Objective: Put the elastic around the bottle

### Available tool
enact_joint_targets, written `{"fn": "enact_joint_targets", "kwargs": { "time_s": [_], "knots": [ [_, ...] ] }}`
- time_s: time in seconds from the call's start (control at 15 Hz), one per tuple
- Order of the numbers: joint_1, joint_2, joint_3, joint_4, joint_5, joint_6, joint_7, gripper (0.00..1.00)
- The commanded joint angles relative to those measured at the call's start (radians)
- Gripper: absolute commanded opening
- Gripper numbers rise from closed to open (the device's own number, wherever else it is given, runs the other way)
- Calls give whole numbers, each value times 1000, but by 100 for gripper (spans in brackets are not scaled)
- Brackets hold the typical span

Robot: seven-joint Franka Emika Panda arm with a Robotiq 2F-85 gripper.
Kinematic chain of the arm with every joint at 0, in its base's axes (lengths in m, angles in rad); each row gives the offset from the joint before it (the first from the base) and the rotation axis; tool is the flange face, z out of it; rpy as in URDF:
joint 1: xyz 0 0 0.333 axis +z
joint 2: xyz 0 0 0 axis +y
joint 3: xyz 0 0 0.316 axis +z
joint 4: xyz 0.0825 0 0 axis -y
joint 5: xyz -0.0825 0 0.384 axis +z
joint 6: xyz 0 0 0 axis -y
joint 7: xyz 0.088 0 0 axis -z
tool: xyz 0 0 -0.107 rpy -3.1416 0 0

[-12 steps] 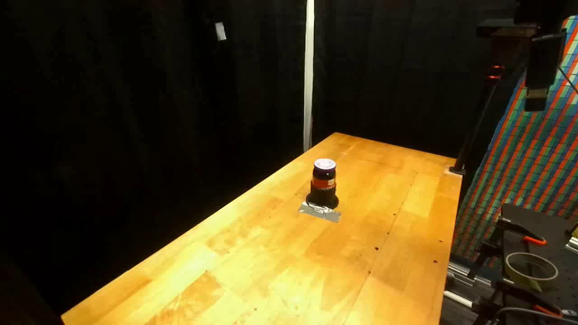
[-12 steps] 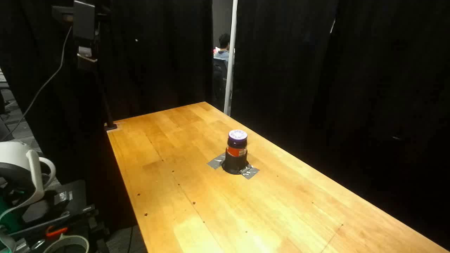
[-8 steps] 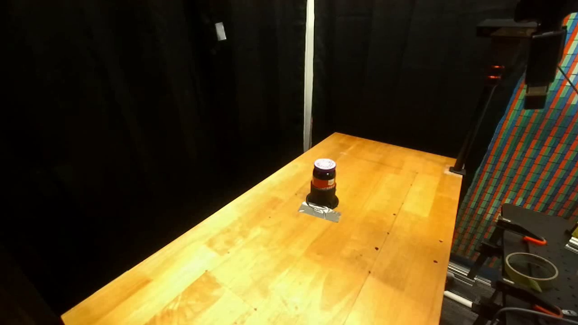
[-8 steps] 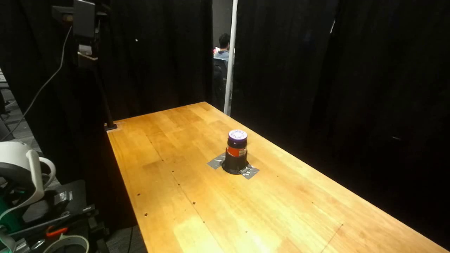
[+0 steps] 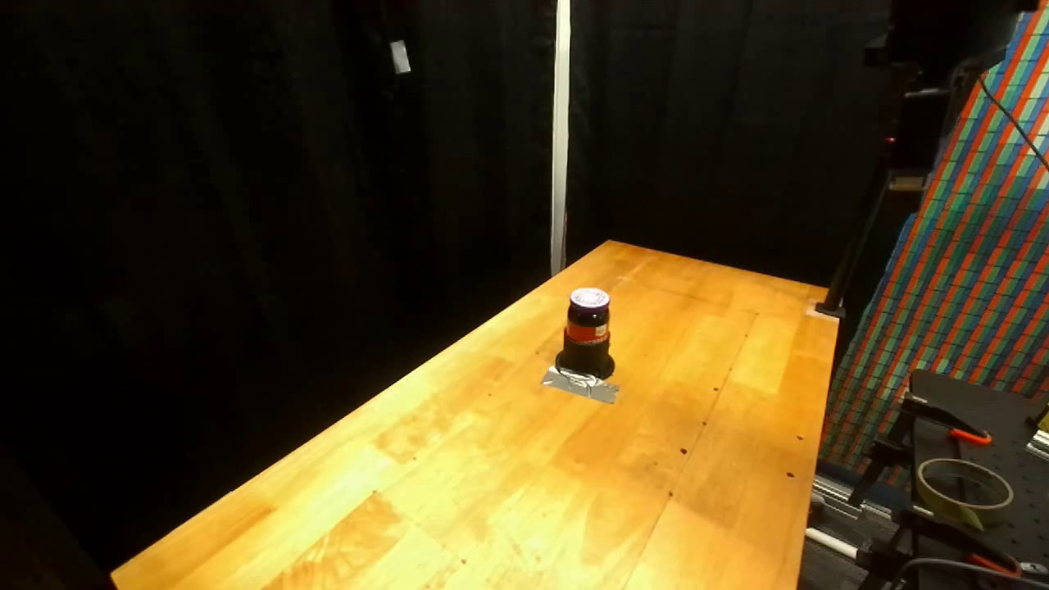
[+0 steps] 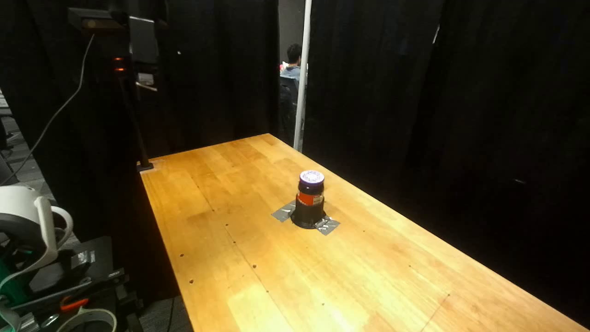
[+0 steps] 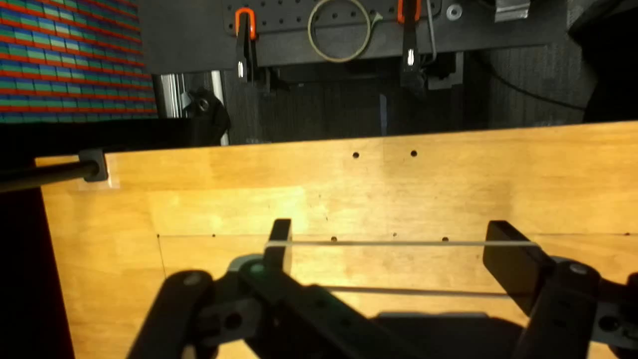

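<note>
the black two-fingered gripper (image 7: 394, 249) hangs high over the honey-coloured wooden table (image 7: 448, 189), fingers (image 7: 516, 267) spread far apart, nothing pinched between them, and look what they wear: a thin, pale grey elastic band (image 7: 389, 243) looped over both, its two strands running straight across the gap! the target, a small squat dark bottle (image 6: 310, 191) with an orange-red label (image 6: 305, 199) and a white-topped, purple-rimmed lid (image 6: 312, 177), stands upright in both exterior views, lower than the gripper and well off to its side, out of the wrist view altogether. beneath it sits a black flared base (image 6: 308, 215), strips of silver-grey tape (image 6: 327, 226) pressed over its edge onto the wood. so the band is loaded and stretched, the bottle is not yet ringed, and i'd call this the carrying step. what does the next move call for? by my reckoning, a sideways run until the loop is centred over the lid, then a straight descent with a finger on either side of the bottle. the spread wants keeping all the way, since easing it early could let the band slacken and slip; only with the loop below the lid should the fingers draw in and leave it there.
</note>
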Motion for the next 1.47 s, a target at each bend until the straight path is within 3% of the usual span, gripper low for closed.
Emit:
{"fn": "enact_joint_targets", "kwargs": {
  "time_s": [0.0,0.27,0.6,0.73,0.93,1.2,1.4],
  "knots": [
    [-9,167,-25,50,-69,192,-14,100],
    [-22,416,-75,179,-106,399,-21,100],
    [-5,720,-156,427,-73,497,-108,100],
    [-30,833,-146,540,-54,494,-156,100],
    [-3,965,-185,690,-13,463,-218,100],
    [-7,1102,-186,880,37,344,-299,100],
    [4,1187,-200,1018,36,225,-289,100]
  ]
}}
